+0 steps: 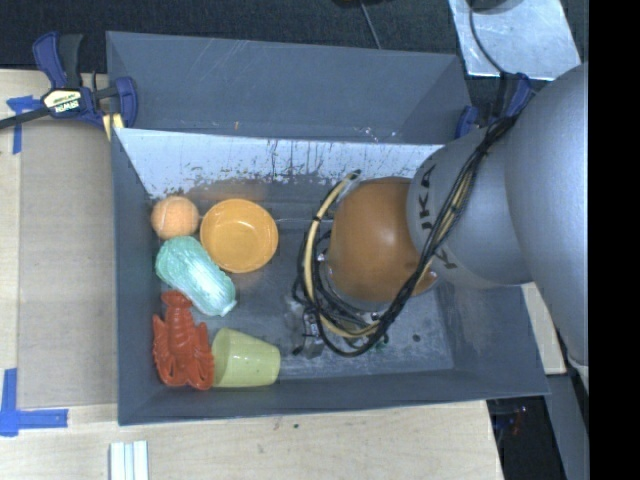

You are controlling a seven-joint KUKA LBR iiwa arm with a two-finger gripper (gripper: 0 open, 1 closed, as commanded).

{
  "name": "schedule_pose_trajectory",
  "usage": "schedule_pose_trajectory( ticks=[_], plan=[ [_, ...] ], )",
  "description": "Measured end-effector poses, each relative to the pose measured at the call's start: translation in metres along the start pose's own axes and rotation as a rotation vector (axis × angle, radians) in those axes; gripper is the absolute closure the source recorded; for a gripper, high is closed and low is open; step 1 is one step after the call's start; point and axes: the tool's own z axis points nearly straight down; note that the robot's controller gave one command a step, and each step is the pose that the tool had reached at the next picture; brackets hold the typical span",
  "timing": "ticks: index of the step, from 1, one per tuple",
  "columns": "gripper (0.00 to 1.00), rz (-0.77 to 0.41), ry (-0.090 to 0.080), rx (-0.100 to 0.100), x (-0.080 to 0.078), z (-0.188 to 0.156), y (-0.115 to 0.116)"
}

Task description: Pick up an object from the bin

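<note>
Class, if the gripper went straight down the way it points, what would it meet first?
The gripper would probably meet the bare bin floor, right of the pale green cup; depth is unclear.

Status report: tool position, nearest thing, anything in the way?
Tool down in bin, near front wall. Nearest thing: yellow-green cup on its side, just left in view. Red lobster toy crowds cup's far side.

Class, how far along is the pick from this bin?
Done: the gripper is down in the bin, beside the green cup. In hand: nothing visibly held. Left: grasp and lift; cup, lobster, bowl and ball all lie in the bin.
</note>
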Motion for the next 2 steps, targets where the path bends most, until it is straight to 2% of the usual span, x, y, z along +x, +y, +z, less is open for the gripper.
schedule_pose_trajectory(
  ticks=[1, 2],
  plan=[
    [1.0, -0.068, -0.003, 0.0, -0.03, 0.0, 0.026],
    [0.0, -0.126, -0.002, 0.0, -0.081, -0.004, 0.044]
  ],
)
